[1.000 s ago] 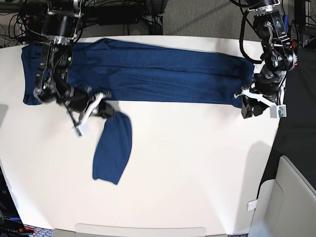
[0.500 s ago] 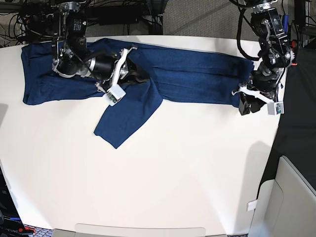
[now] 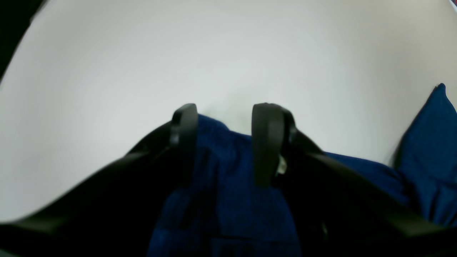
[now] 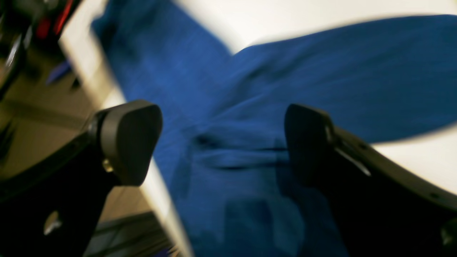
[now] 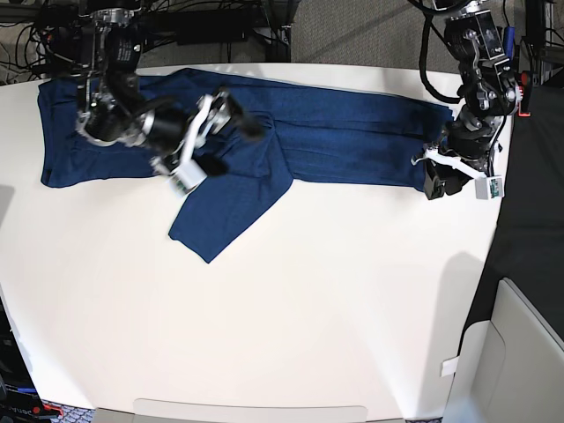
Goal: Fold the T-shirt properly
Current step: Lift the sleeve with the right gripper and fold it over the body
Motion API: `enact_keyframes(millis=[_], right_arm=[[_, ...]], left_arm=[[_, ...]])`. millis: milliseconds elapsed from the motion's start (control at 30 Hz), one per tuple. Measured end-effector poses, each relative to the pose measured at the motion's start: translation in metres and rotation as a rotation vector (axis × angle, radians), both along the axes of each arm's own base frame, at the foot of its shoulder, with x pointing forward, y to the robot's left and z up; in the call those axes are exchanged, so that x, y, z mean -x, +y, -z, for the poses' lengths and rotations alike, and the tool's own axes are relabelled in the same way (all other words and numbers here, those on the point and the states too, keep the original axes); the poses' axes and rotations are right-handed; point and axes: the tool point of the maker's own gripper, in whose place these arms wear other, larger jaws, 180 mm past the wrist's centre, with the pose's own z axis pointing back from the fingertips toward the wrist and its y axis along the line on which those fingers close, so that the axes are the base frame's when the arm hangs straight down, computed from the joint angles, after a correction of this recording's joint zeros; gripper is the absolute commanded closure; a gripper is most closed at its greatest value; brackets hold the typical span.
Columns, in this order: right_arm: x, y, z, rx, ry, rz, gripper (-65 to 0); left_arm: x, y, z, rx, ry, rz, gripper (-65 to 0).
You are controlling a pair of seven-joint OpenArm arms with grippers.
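Across the far half of the desk [image 5: 352,300] the T-shirt [image 5: 344,137] lies as a long navy band, one sleeve flap angled out toward the near side and ending just below the right gripper [image 5: 216,141].

Right gripper: jaws spread wide, nothing between them, shirt fabric directly underneath in the right wrist view, which is blurred. Left gripper [image 5: 448,172]: sits at the shirt's far end, jaws part open with cloth [image 3: 228,171] lying below the fingers [image 3: 266,142]. It's not actually pinching, just hovering over the shirt.

Step in hand, my read: sleeve fold-in, flap not yet squared up on the body. To do it well:
- regrasp near the flap's loose corner, not mid-panel
- lay its edge parallel to the body's long edge
- keep the left end pinned so the band doesn't creep

Edges and room: right gripper is close to the desk's far edge, with cables beyond it. Left gripper is near the side edge. Plenty of bare desk on the near side of both, so route moves that way.
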Motion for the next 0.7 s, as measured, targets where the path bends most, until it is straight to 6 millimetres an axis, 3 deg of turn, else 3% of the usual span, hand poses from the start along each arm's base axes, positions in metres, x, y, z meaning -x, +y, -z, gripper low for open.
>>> enact_keyframes(millis=[133,233,367,533,700], right_arm=[[-0.043,-0.058,-0.015,0.031,-0.062,0.171,-48.3],[-0.075,-0.074,-0.01,0.028,-0.066,0.229,-48.2],[-0.103,-0.096,0.009,0.154,-0.024,0.275,-48.2],[-0.134,-0.074,0.006,0.231,-0.09,0.227,-48.2],[-0.144,-0.061,0.039,0.305,-0.021,0.197,-48.2]], left_arm=[[-0.001,-0.001,-0.001,0.004,-0.004,0.002,-24.8],[-0.001,0.0,-0.001,0.001,-0.002,0.002,-24.8],[0.0,-0.001,0.0,0.001,-0.002,0.002,-24.8],[0.0,-0.001,0.0,0.003,-0.001,0.002,-24.8],[-0.001,-0.001,-0.001,0.003,-0.003,0.001,-24.8]])
